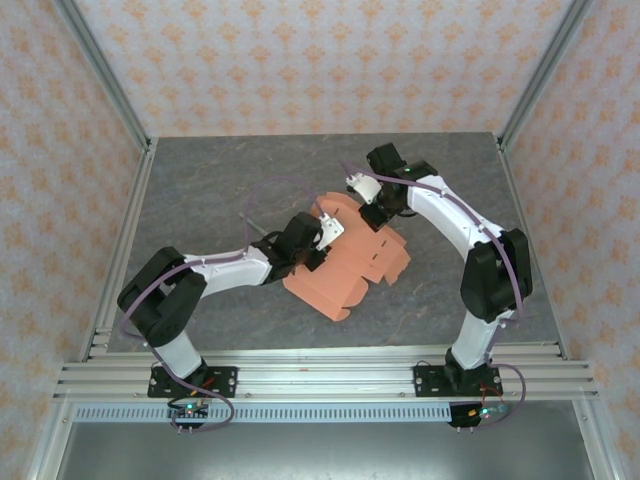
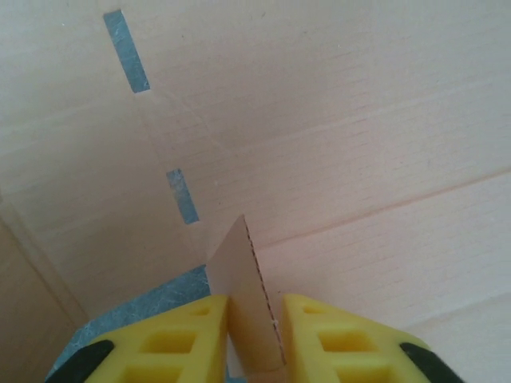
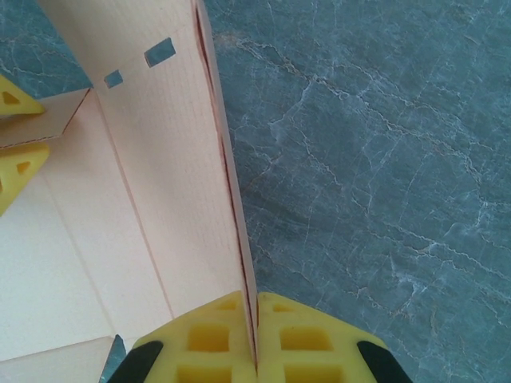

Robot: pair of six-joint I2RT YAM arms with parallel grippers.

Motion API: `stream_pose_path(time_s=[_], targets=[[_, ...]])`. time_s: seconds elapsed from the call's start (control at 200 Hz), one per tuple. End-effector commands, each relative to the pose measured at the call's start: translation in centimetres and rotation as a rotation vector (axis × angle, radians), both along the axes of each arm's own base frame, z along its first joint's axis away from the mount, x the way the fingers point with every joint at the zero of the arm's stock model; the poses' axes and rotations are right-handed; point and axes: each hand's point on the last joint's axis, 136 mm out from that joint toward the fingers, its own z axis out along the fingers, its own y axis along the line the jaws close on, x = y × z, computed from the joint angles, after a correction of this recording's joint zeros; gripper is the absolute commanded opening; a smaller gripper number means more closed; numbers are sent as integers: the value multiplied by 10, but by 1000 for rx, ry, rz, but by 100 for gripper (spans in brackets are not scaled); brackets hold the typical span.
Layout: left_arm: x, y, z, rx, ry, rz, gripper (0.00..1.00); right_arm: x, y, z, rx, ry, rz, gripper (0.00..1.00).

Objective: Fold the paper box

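Left fingers (image 1: 328, 230) sit on the far-left part of the paper box (image 1: 350, 272) when seen from above, and my right fingers (image 1: 372, 212) meet its far edge. The salmon sheet lies mostly flat near the middle of the counter (image 1: 220, 180). Its long axis slants from the near-left toward the far-right edge. From my left wrist, the yellow fingers stand narrowly apart with a small perforated flap upright between them. Whether they pinch it I cannot tell. From my right wrist, the fingers are pressed together on the edge of a raised panel. It stands upright and runs straight away from them, with bare counter to its right.
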Motion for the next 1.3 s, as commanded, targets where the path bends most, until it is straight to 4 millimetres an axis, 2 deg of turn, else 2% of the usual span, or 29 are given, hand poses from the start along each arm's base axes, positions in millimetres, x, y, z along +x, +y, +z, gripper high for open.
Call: stream_pose_path(time_s=[0.0, 0.15, 0.395, 0.555, 0.706, 0.831, 0.921, 1.081, 1.186, 1.291], targets=[[0, -18, 34, -98, -13, -80, 27, 12, 21, 20, 85, -64, 30, 0], [3, -12, 33, -92, 12, -79, 34, 10, 21, 20, 80, -62, 51, 0], [15, 21, 34, -68, 16, 17, 48, 5, 18, 23, 62, -67, 91, 0], [15, 30, 29, -61, 45, 32, 50, 4, 16, 29, 58, -71, 107, 0], [16, 19, 31, -101, 73, 6, 45, 4, 19, 30, 70, -64, 105, 0], [17, 7, 33, -137, 102, -21, 31, 5, 21, 30, 78, -60, 92, 0], [14, -3, 37, -170, 98, -42, 26, 6, 21, 28, 82, -53, 82, 0], [7, -14, 35, -205, 121, -73, 24, 8, 23, 25, 85, -47, 76, 0], [6, -10, 31, -197, 121, -58, 24, 9, 21, 26, 77, -55, 75, 0], [3, -2, 42, -220, 97, -36, 25, 9, 19, 28, 66, -71, 86, 0]])
